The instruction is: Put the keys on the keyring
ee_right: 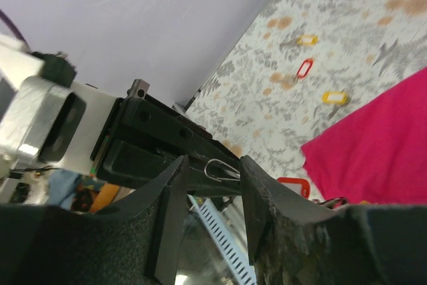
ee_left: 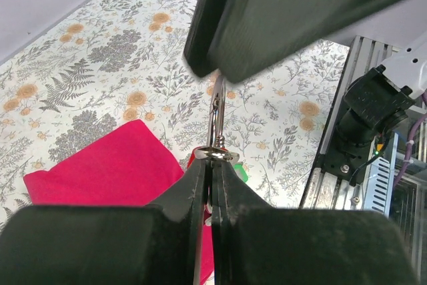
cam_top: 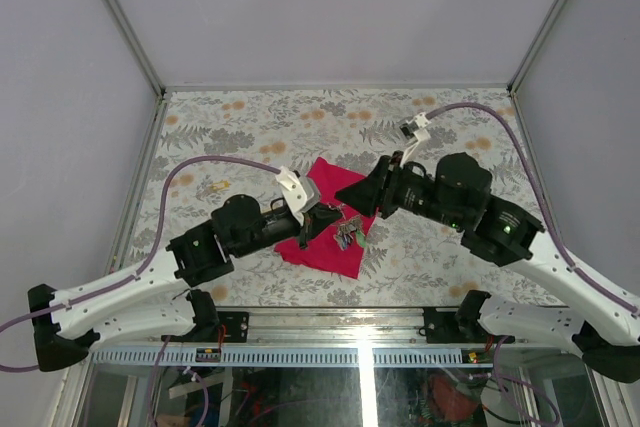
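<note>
My left gripper (cam_top: 325, 215) (ee_left: 213, 161) is shut on the thin silver keyring (ee_left: 215, 115), which it holds edge-up above the magenta cloth (cam_top: 330, 252). The ring's bunch of keys and coloured tags (cam_top: 348, 235) hangs below it, and a green tag (ee_left: 244, 173) peeks out beside the fingers. My right gripper (cam_top: 354, 194) (ee_right: 212, 165) is open, with its fingers on either side of the ring's top loop (ee_right: 220, 169). It shows as a dark mass (ee_left: 287, 11) above the ring in the left wrist view. Small brass-coloured pieces (cam_top: 213, 186) lie on the table at the left, too small to make out.
Loose yellow (ee_right: 307, 40) (ee_right: 335, 97) and red (ee_right: 304, 68) (ee_right: 293, 186) tag-like pieces lie on the flowered tabletop (cam_top: 250, 122) beside the cloth (ee_right: 373, 145). Grey walls enclose the table. A metal rail (cam_top: 330, 327) runs along the near edge.
</note>
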You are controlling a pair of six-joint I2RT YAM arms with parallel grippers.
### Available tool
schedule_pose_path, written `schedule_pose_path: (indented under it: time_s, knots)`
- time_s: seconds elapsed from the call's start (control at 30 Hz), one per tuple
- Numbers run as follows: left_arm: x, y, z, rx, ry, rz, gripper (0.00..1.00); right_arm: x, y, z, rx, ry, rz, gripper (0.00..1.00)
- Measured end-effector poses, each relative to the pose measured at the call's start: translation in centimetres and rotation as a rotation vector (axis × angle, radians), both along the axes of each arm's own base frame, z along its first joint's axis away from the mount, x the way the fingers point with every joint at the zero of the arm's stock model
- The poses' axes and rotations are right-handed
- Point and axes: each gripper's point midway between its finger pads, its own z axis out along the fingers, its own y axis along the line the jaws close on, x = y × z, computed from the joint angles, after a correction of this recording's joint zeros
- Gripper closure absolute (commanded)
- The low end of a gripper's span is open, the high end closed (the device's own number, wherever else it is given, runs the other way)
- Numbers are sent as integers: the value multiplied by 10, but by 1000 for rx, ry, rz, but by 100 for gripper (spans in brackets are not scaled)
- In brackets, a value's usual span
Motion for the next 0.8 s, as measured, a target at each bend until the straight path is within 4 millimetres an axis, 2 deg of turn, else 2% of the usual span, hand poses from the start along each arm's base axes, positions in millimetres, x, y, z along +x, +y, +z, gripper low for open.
schedule_pose_path:
  time_s: [0.23,0.37,0.53,0.8]
  knots:
    - [-6,7,8,-45,8,-1,100,-10,-40,30,-1,-323,-11,54]
    - [-12,11,17,-83,7,-18,100,-19,-57,25,-43,-513,15,49]
    - [-23,9,24,-110,15,-73,100,-24,-55,18,-116,-654,100,47]
    - [-42,3,25,-119,39,-180,100,-31,-47,-3,-204,-724,220,51]
